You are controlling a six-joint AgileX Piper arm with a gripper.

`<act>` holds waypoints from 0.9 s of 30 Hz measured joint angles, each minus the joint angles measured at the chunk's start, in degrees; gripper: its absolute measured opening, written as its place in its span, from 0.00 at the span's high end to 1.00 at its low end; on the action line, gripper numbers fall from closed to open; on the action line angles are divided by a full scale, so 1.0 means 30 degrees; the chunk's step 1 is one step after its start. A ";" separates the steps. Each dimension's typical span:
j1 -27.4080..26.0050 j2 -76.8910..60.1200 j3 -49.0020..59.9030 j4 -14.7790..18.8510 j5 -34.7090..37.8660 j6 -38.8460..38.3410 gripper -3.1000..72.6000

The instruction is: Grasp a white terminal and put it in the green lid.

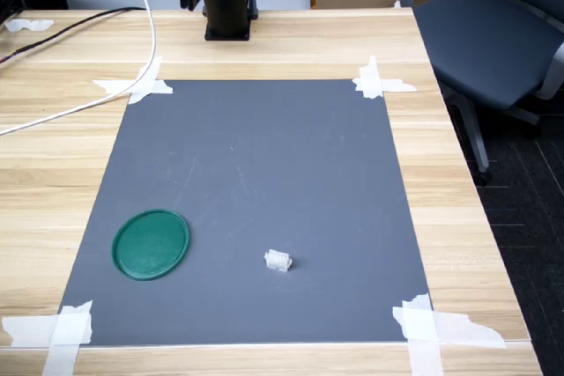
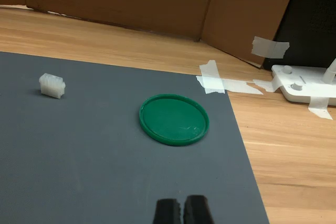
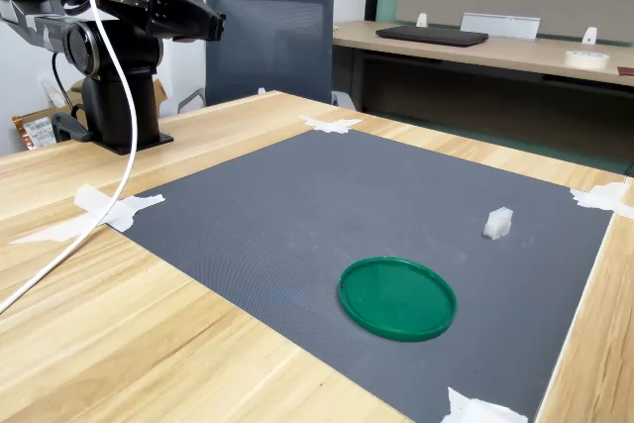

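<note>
Both exterior views, grey mat point(image 1: 264, 173) taped on wooden table point(image 1: 476, 217), office chair point(image 1: 493, 33)

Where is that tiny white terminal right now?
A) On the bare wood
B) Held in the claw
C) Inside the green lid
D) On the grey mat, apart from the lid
D: the white terminal lies on the grey mat, with a clear gap between it and the empty green lid.

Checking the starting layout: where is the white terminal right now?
In the first exterior view, the white terminal lies on the grey mat, right of the green lid and apart from it, near the mat's front edge.
</note>
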 joint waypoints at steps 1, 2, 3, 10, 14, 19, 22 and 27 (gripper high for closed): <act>0.0000 0.0368 0.0000 0.0000 0.0000 -0.0132 1.00; 0.0000 0.0787 0.0000 0.0000 0.0019 -0.0269 1.00; 0.0000 0.1233 -0.0032 0.0000 0.0038 -0.0336 1.00; 0.0000 0.4640 -0.1210 0.0038 0.0807 -0.0395 1.00; 0.0000 0.6674 -0.2250 0.0054 0.1295 -0.0399 1.00; 0.0000 0.9301 -0.3803 0.0054 0.1442 -0.0574 1.00; 0.0000 1.1044 -0.5041 0.0054 0.1442 -0.0613 1.00; 0.0000 1.3868 -0.7244 0.0054 0.1576 -0.1177 1.00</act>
